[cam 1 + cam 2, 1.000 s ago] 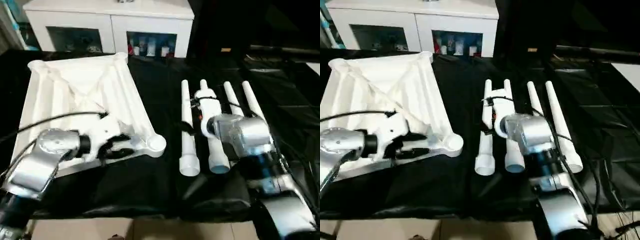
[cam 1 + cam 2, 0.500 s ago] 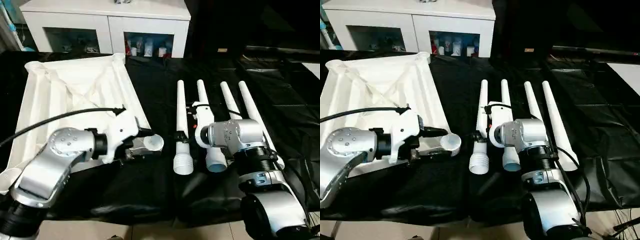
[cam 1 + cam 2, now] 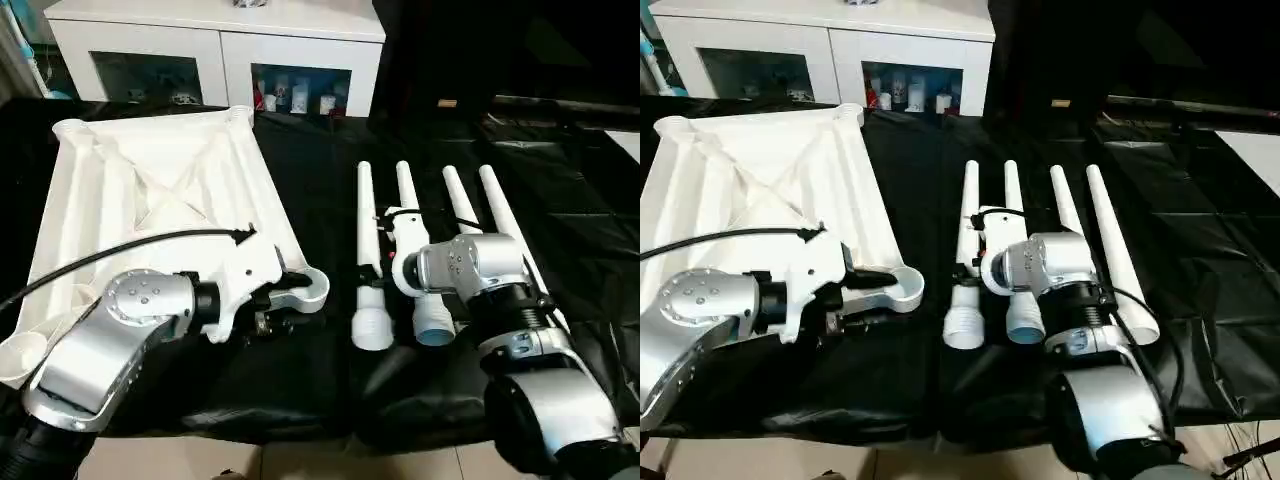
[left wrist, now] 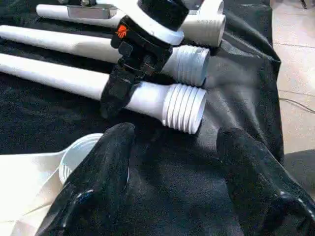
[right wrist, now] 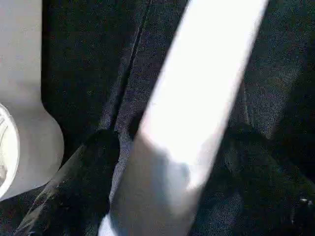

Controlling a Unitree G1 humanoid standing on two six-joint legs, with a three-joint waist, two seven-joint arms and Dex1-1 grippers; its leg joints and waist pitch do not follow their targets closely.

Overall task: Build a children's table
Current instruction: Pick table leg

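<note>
The right hand [image 3: 975, 262] has come down astride the leftmost leg [image 3: 968, 225], fingers wide either side, not yet gripping. The left hand [image 4: 172, 162], open and empty, waits by the tabletop's [image 3: 150, 190] near-right socket [image 3: 308, 290].

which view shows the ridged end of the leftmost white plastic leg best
The left wrist view: the leftmost white plastic leg lies close, its ridged end's rings distinct. Both eye views show the whole leg from above, ridges faint. The right wrist view shows only smooth tube.

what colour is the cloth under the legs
Black, glossy and wrinkled cloth under the white legs; the right eye view shows it best.
</note>
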